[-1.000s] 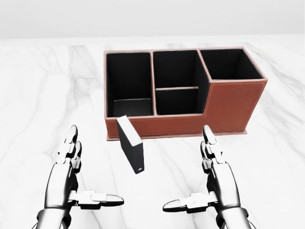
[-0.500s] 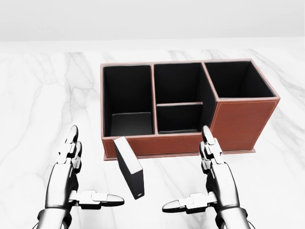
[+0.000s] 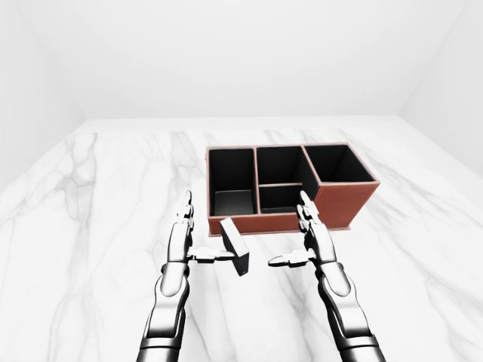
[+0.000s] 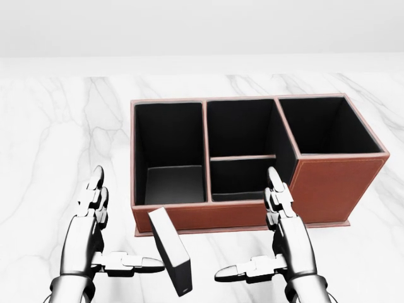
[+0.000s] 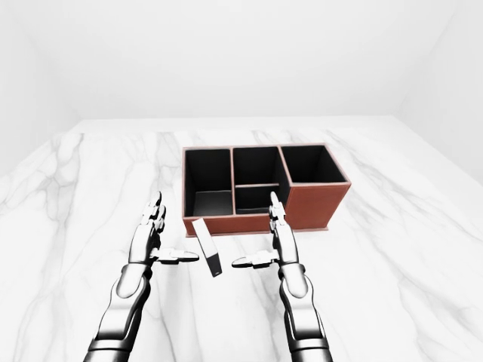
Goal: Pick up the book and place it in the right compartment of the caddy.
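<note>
A black book [image 4: 172,252] with a white page edge stands tilted on the marble table, just below the caddy's lower left corner in the head view. The brown leather caddy [image 4: 333,184] has black compartments: a left one, a split middle one and a taller right one [image 4: 328,124]. My left hand [image 4: 104,240] is open to the left of the book, thumb pointing toward it. My right hand [image 4: 265,243] is open to the right of the book, over the caddy's lower wall. Neither hand touches the book.
The white marble table [image 3: 98,188] stretches wide on all sides of the caddy. White walls stand beyond its top edge in the eye views.
The whole picture has shifted: the caddy and book have slid downward and grown in the head view, so the camera has moved closer. The hands keep their place in the frame.
</note>
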